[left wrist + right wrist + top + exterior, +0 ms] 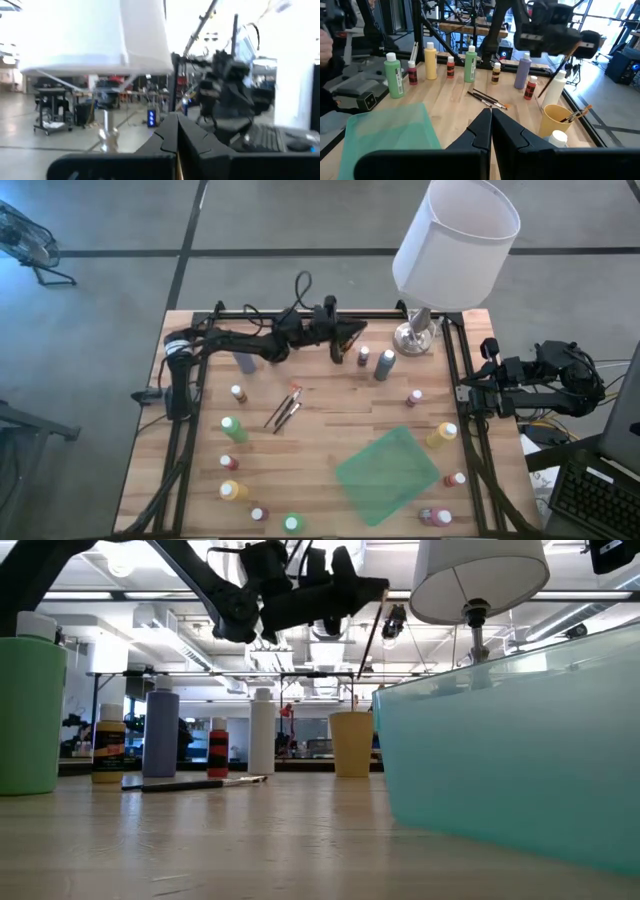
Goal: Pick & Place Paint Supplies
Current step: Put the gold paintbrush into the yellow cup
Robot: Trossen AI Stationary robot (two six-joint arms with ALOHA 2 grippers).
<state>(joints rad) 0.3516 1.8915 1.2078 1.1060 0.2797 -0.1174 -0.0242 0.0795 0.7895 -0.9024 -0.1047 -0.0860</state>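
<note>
Pincer of the left arm [350,335] is seen shut on a thin dark-handled brush [559,72], raised over the back of the worktop [320,430]. The brush hangs tilted, handle down, just above a yellow cup [559,119]. Inside the cup, two other brushes [576,115] are already stood. The held brush is judged not yet released.

Right pincer [468,395] is closed on nothing and parked at the right edge of the worktop.

Two more brushes [285,408] are left lying side by side near the middle of the worktop. The paint bottles are scattered, upright and well apart, around the edges: a green bottle [233,428] at the left, a yellow bottle [441,434] at the right, small ones along the front. A green translucent tray [388,473] lies at front right; nothing is seen in it.

Progress is judged early: brushes partly gathered, bottles not yet collected. A white-shaded lamp [455,240] stands at the back right.
</note>
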